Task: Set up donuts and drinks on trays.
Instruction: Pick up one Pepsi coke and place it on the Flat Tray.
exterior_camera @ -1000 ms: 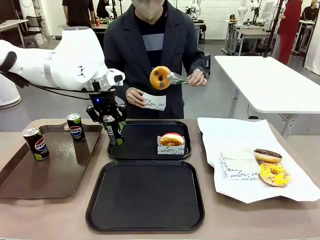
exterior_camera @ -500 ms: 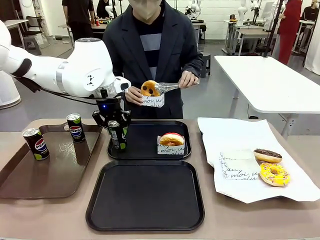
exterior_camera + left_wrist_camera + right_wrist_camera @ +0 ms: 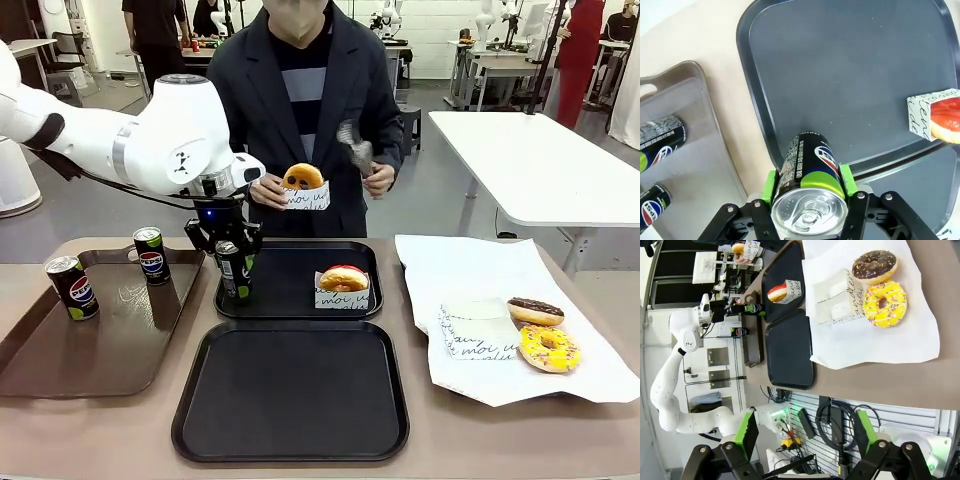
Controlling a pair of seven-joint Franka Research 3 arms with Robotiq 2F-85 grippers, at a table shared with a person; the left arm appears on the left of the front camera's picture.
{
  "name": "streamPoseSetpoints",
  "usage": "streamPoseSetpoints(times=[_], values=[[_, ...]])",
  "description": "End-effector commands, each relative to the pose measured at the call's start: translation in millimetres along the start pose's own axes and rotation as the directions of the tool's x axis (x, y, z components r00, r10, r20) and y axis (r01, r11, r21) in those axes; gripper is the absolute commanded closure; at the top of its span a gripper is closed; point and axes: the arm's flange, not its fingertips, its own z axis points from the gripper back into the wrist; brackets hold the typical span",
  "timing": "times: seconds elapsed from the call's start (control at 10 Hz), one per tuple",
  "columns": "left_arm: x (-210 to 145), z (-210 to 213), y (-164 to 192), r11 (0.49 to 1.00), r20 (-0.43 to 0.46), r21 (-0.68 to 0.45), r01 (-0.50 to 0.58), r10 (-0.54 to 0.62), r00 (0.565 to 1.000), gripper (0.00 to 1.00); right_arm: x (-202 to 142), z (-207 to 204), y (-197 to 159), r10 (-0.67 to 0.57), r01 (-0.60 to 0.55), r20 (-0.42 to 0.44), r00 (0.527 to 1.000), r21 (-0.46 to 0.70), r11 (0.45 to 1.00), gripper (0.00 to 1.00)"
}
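- Both pads (image 3: 771, 184) of our left tool (image 3: 809, 186) clamp one can (image 3: 810, 162), jaws approx half open.
- Can upright, long axis vertical, top up, at far tray's (image 3: 285, 275) left rim; contact unclear.
- Within last sec we moved it in over the far tray; set-down looks near.
- Person's donut (image 3: 303, 178) now sleeved, tongs (image 3: 352, 140) lifted off.
- Right tool (image 3: 806, 430) open, empty.
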Motion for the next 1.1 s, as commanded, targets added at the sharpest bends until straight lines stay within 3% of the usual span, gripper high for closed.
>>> streamPoseSetpoints(times=[0.0, 0.2, 0.4, 0.5, 1.0], values=[[-26, 20, 4, 0.999, 0.014, 0.005, 0.035, -0.035, 0.999, 0.42, 1, 0, 0, 0.018, -0.018, 0.005, 1.000, 0.016, 1.000, 0.00], [-69, 57, 14, 0.992, -0.051, 0.058, 0.108, -0.105, 0.993, 0.42, 1, 0, 0, 0.018, -0.018, 0.005, 1.000, 0.016, 1.000, 0.00], [-119, 81, 33, 0.955, -0.206, 0.131, 0.266, -0.236, 0.950, 0.42, 1, 0, 0, 0.018, -0.018, 0.005, 1.000, 0.016, 1.000, 0.00], [-137, 88, 37, 0.937, -0.222, 0.139, 0.321, -0.287, 0.932, 0.42, 1, 0, 0, 0.018, -0.018, 0.005, 1.000, 0.016, 1.000, 0.00], [-147, 88, 37, 0.931, -0.235, 0.152, 0.332, -0.292, 0.927, 0.42, 1, 0, 0, 0.018, -0.018, 0.005, 1.000, 0.016, 1.000, 0.00]])
